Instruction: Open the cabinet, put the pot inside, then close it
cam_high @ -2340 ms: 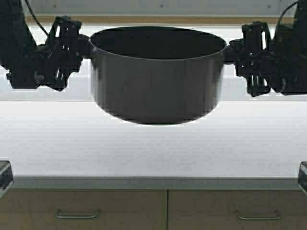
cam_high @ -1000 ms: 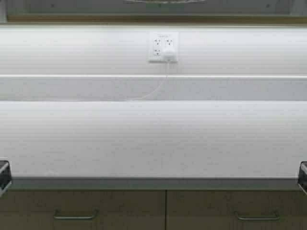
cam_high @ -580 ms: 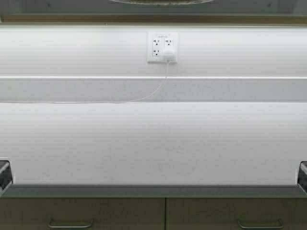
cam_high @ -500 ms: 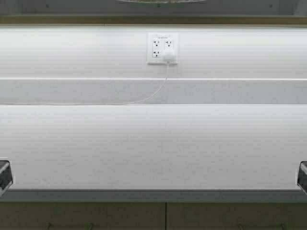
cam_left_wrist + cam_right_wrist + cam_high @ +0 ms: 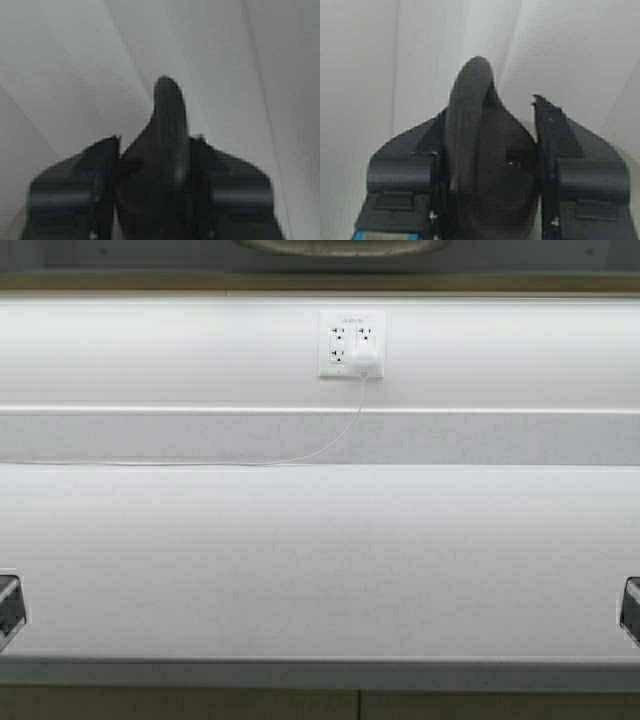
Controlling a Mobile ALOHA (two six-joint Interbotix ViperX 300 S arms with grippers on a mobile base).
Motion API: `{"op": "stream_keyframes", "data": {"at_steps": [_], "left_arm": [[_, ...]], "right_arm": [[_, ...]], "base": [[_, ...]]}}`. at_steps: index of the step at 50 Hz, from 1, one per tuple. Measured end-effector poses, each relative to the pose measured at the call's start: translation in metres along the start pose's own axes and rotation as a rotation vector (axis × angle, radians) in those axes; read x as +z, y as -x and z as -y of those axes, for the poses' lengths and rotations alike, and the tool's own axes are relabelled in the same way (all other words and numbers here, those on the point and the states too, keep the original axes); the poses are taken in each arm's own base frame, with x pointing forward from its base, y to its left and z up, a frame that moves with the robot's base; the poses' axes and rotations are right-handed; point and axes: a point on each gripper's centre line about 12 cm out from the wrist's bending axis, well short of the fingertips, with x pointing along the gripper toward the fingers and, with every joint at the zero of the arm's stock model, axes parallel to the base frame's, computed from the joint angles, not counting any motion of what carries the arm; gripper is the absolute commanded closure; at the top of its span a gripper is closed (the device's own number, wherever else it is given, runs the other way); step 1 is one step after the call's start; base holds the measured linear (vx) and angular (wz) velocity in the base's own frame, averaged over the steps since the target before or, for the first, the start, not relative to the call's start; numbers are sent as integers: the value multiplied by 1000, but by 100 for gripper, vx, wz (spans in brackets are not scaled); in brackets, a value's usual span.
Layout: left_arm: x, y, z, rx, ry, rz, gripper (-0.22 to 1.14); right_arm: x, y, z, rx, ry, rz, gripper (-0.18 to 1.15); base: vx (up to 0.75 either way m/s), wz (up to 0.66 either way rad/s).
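Pot (image 5: 340, 246): only base edge visible at top of high view, above outlet (image 5: 351, 343). Left tool (image 5: 152, 165) and right tool (image 5: 487, 165) each clamped on pot handle. White counter (image 5: 320, 560) below; cord (image 5: 300, 455) along backsplash.

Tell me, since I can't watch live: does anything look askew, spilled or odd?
Nothing stands out. The pot shows only as a sliver at the high view's top edge; the left gripper and right gripper each clamp a loop handle. A white cable trails from the outlet onto the counter; no spill.
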Motion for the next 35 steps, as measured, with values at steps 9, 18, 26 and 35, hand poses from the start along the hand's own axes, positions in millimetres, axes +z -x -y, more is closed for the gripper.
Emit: {"op": "stream_keyframes", "data": {"at_steps": [9,18,26,35], "left_arm": [[-5,-17,-14,18,16,-6,88],[-8,-22,-22,30,17,-9,88],[-9,-23,-22,32,16,-12,88],[-11,-22,-26,49,20,-22,88]], "right_arm": [[0,-12,16,-20,3,5,90],[3,-14,23,-32,6,11,90],[4,-14,27,-39,7,13,90],[3,-15,29,-40,10,11,90]], "base": [[4,3],[6,2],[6,0],[5,1]]}}
